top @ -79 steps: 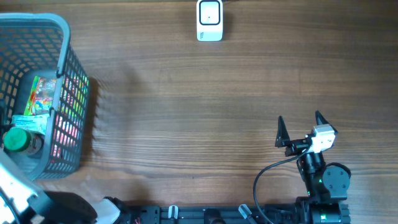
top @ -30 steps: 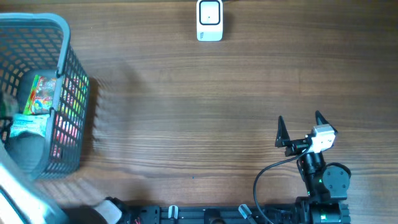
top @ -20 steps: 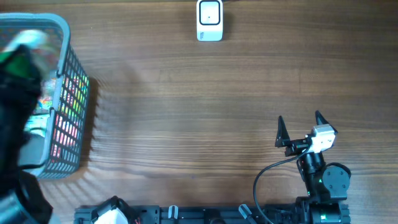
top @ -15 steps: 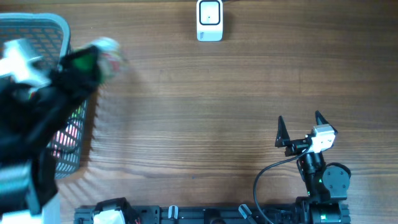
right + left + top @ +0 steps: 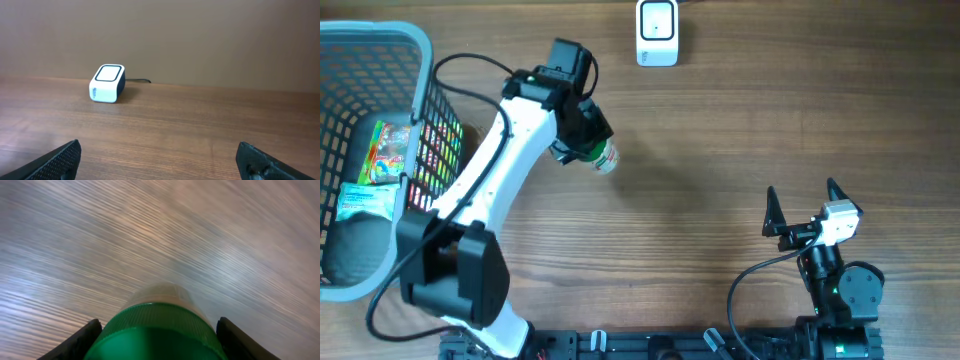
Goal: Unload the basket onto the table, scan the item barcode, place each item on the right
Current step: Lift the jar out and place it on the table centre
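My left gripper [image 5: 582, 142] is shut on a bottle with a green cap [image 5: 594, 153], holding it above the table right of the basket and below-left of the scanner. In the left wrist view the green cap [image 5: 160, 332] fills the space between both black fingers [image 5: 80, 342], and the bottle's label is hidden. The white barcode scanner [image 5: 657, 32] stands at the table's far edge, and the right wrist view shows the scanner [image 5: 106, 83] too. My right gripper [image 5: 803, 208] rests open near the front right, with nothing between its fingertips [image 5: 162, 157].
A blue-grey wire basket [image 5: 420, 40] stands at the left edge with a colourful snack packet [image 5: 385, 150] and a pale teal-and-white pouch inside. A black cable runs from the scanner's back. My left arm stretches diagonally from the front left across the basket's right side.
The left arm has lifted the green-capped bottle out of the basket and swung it right over the table, closer to the scanner. The right arm has not moved.
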Robot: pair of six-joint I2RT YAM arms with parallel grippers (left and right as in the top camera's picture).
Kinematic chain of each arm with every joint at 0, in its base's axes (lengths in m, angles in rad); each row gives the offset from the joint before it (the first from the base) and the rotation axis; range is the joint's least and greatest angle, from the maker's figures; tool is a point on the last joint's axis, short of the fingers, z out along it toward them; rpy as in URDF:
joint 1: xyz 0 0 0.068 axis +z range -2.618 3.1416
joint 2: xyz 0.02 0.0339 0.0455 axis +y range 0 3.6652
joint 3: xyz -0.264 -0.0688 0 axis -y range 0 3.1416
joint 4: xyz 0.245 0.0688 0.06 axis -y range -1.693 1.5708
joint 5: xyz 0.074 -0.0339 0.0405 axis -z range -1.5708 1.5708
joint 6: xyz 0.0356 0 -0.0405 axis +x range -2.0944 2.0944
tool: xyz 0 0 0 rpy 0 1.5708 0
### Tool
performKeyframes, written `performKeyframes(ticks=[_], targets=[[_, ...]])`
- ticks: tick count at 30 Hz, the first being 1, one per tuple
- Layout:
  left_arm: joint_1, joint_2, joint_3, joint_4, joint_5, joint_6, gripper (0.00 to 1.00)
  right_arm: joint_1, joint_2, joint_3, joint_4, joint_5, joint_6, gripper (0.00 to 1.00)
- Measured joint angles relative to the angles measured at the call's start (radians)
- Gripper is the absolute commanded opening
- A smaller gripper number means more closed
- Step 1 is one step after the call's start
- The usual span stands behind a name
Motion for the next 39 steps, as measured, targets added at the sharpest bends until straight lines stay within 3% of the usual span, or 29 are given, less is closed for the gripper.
performKeyframes(ticks=[6, 13, 23, 25, 26, 28, 31, 35, 37, 39], targets=[[0.000, 0.002, -0.001, -0.008, -0.160, -0.003, 0.64, 0.000, 0.000, 0.000, 0.000, 0.000, 0.000, 1.00], [-0.020, 0.079, -0.001, 0.068, -0.197, -0.008, 0.64, 0.000, 0.000, 0.000, 0.000, 0.000, 0.000, 1.00], [-0.332, 0.165, 0.000, 0.164, -0.232, -0.110, 0.70, 0.000, 0.000, 0.000, 0.000, 0.000, 0.000, 1.00], [-0.363, 0.188, 0.000, 0.164, -0.252, -0.129, 0.78, 0.000, 0.000, 0.000, 0.000, 0.000, 0.000, 1.00], [-0.374, 0.197, 0.000, 0.160, -0.265, -0.136, 1.00, 0.000, 0.000, 0.000, 0.000, 0.000, 0.000, 1.00], [-0.387, 0.198, 0.005, 0.121, -0.292, -0.130, 1.00, 0.000, 0.000, 0.000, 0.000, 0.000, 0.000, 1.00], [-0.380, 0.177, 0.128, -0.052, -0.349, -0.097, 1.00, 0.000, 0.000, 0.000, 0.000, 0.000, 0.000, 1.00], [-0.322, 0.031, 0.438, -0.190, -0.480, -0.001, 1.00, 0.000, 0.000, 0.000, 0.000, 0.000, 0.000, 1.00], [-0.243, -0.086, 0.541, -0.209, -0.542, 0.035, 1.00, 0.000, 0.000, 0.000, 0.000, 0.000, 0.000, 1.00], [-0.072, -0.231, 0.587, -0.268, -0.593, 0.030, 1.00, 0.000, 0.000, 0.000, 0.000, 0.000, 0.000, 1.00]])
